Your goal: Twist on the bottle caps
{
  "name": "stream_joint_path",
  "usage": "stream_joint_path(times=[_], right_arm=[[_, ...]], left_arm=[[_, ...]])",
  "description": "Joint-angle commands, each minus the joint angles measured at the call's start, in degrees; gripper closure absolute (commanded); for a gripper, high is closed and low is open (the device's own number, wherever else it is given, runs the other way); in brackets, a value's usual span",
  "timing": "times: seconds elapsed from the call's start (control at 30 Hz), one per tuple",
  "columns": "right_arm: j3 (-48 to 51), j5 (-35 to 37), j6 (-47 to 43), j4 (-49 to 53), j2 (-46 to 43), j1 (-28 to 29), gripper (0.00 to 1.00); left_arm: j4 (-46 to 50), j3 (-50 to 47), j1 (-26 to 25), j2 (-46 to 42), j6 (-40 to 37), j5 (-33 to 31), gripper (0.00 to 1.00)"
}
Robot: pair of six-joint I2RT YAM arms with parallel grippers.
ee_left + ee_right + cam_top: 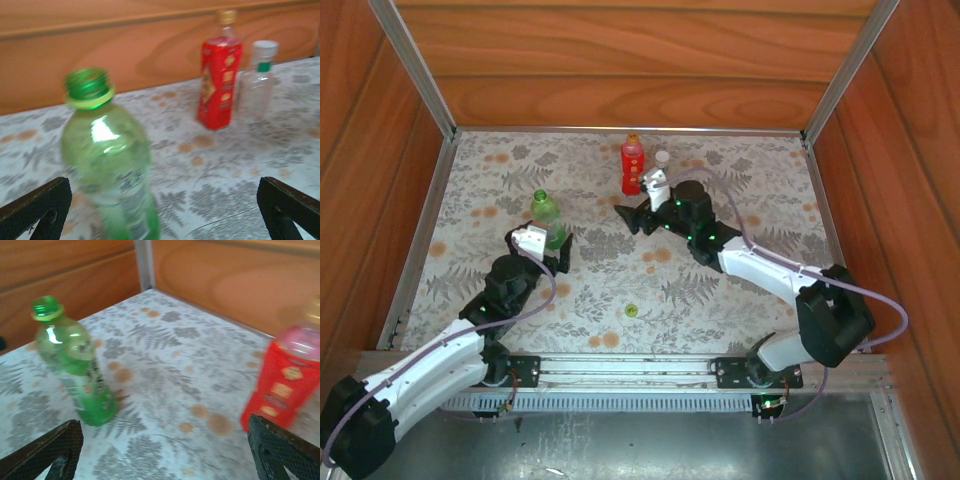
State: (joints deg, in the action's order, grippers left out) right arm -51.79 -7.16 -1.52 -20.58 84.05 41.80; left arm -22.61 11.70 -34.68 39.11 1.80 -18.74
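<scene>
The green bottle [546, 215] stands upright with its mouth [87, 82] uncapped. My left gripper [162, 215] is open just in front of it, and the bottle [107, 165] stands nearer the left finger [35, 210], untouched. The red bottle [219, 85] wears an orange cap [226, 16]. Beside it, the clear bottle [257, 80] wears a white cap [264, 47]. A yellow-green cap [631, 311] lies loose on the cloth near the front. My right gripper [632, 218] is open and empty, just in front of the red bottle [287, 380].
Wooden walls [620, 60] and metal rails [420, 230] box in the floral cloth [740, 180]. The two arms' bases sit on the rail at the near edge [640, 372]. Bare cloth lies between the green bottle [75, 365] and the red one.
</scene>
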Motion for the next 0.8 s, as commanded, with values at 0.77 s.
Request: stream_joint_path(times=[0.77], right_arm=[[-38.5, -9.2, 0.1, 3.9, 34.2, 10.1, 0.20]], left_arm=[[9.5, -4.0, 7.3, -9.0, 11.4, -0.7, 0.00]])
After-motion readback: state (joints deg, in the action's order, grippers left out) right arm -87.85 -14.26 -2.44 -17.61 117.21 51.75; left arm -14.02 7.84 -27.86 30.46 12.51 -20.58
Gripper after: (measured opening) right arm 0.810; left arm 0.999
